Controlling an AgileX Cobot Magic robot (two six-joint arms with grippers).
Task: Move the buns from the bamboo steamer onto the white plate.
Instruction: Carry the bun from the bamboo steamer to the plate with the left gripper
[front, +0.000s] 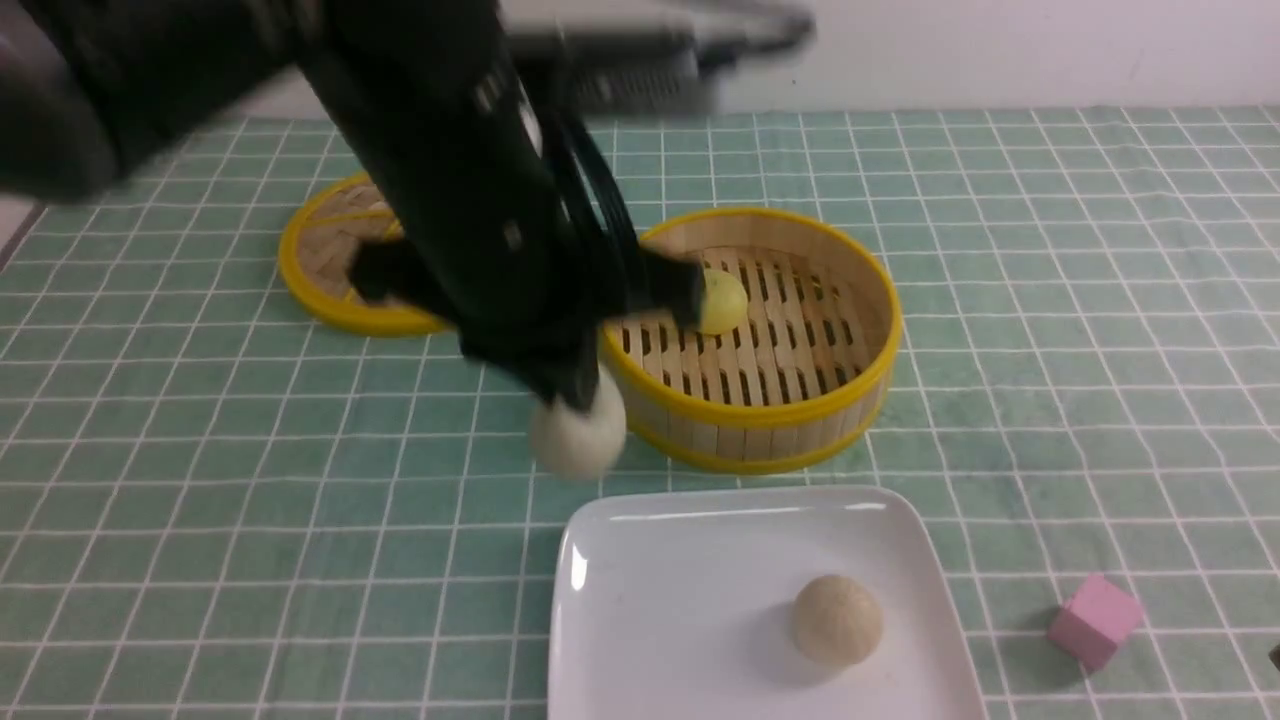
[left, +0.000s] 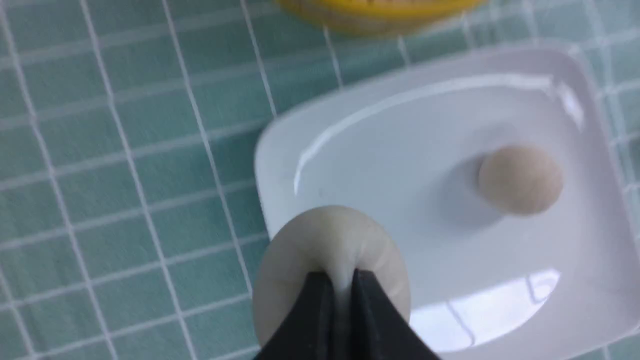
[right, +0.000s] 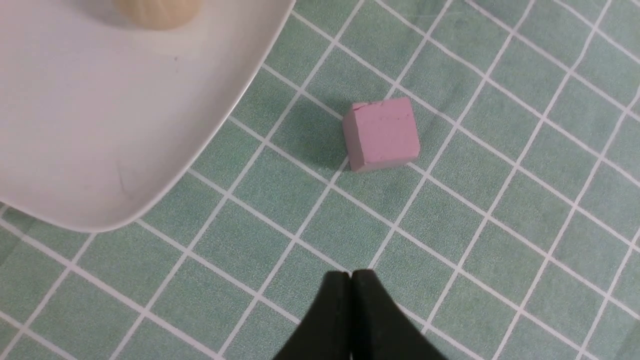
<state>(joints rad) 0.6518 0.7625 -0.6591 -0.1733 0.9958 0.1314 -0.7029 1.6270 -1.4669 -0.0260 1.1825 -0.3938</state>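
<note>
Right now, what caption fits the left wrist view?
Left gripper holds a pale bun near the plate; another bun lies on it.

Pink cube (right: 381, 134) near white plate (right: 100, 125), right hand (right: 351, 274) pinched closed

The round bamboo steamer (front: 770, 430) stands behind the square white plate (front: 660, 600); a yellow bun (front: 722, 302) lies inside; a beige bun (front: 838, 620) sits on the plate.

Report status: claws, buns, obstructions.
Left claw shut on pale bun, near plate edge. Right claw shut, empty. Second bun on plate, yellow bun in steamer. Nothing in the way.
</note>
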